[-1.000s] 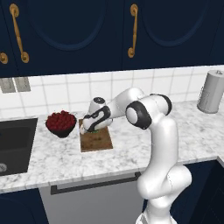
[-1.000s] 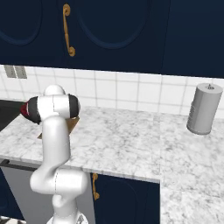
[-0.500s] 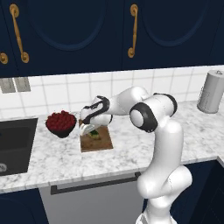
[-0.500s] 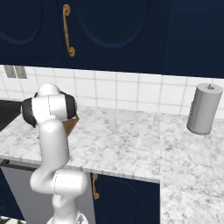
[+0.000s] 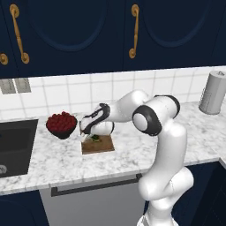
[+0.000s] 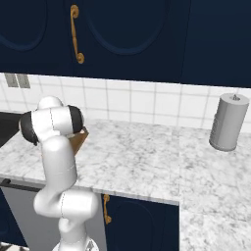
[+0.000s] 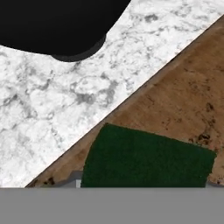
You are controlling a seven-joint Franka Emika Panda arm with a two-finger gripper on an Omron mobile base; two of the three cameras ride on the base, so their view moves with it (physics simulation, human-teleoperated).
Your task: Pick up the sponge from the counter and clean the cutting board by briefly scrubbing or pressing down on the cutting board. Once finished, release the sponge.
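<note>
The brown cutting board [image 5: 100, 145] lies on the marble counter [image 5: 53, 163], just right of the fruit bowl. My gripper [image 5: 90, 136] hangs low over the board's left end, shut on the dark green sponge [image 5: 95, 138], which rests on the wood. In the hand view the sponge [image 7: 144, 159] fills the bottom between the fingertips [image 7: 77, 181], near the edge of the stained board [image 7: 188, 96], with the counter [image 7: 48, 113] beyond. In the right base view the arm hides the hand, and only a corner of the board [image 6: 79, 140] shows.
A dark bowl of red fruit [image 5: 62, 124] stands close to the left of the board and shows as a black shape [image 7: 57, 26] in the hand view. A sink [image 5: 13, 145] lies further left. A grey paper-towel roll [image 5: 213, 92] stands at the far right.
The hand has dipped slightly over the board with the sponge, staying near the fruit bowl. The elbow has shifted right.
</note>
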